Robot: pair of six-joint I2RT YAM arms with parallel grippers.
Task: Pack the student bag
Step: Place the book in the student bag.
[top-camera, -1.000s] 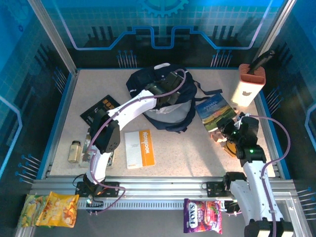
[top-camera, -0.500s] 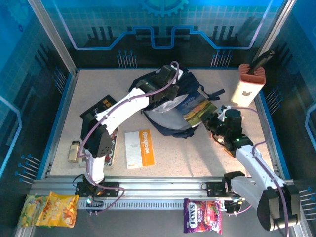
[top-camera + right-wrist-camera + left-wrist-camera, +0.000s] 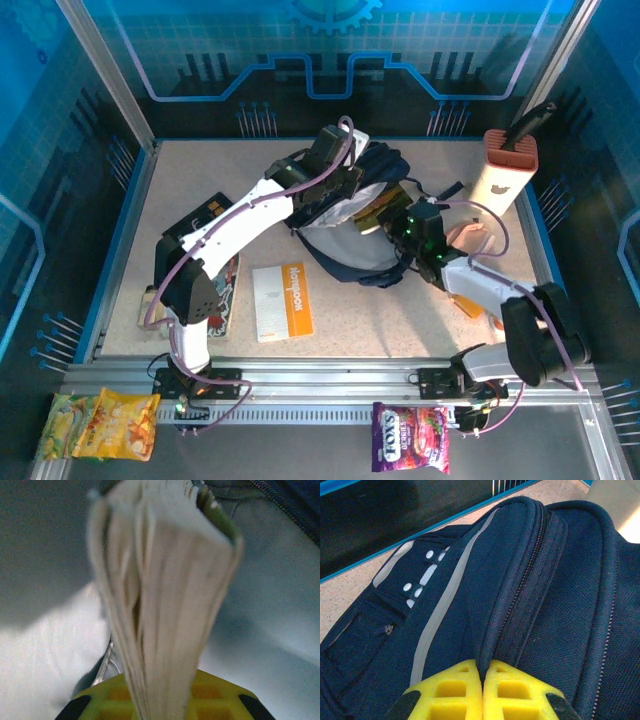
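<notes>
The student bag (image 3: pixel 345 240), dark navy with a pale lining, lies mid-table with its mouth held open. My left gripper (image 3: pixel 335 185) is shut on a fold of the bag's fabric beside the zipper (image 3: pixel 520 605), its yellow fingers (image 3: pixel 455 690) pinching it, and holds that edge up. My right gripper (image 3: pixel 405 228) is shut on a book (image 3: pixel 383 212), whose front end sits in the bag's mouth. In the right wrist view the book's pages (image 3: pixel 160 590) stand edge-on between the fingers, with the pale lining (image 3: pixel 270 610) around them.
An orange-and-white notebook (image 3: pixel 283 300) lies in front of the bag. A black booklet (image 3: pixel 203 220) and a small jar (image 3: pixel 150 306) sit at the left. A white-and-orange holder (image 3: pixel 503 175) stands at the back right. Snack packs (image 3: pixel 100 425) (image 3: pixel 410 436) lie on the front rail.
My right gripper has carried the book leftwards from the table's right side into the bag's mouth. My left gripper has pulled the bag's edge up and back.
</notes>
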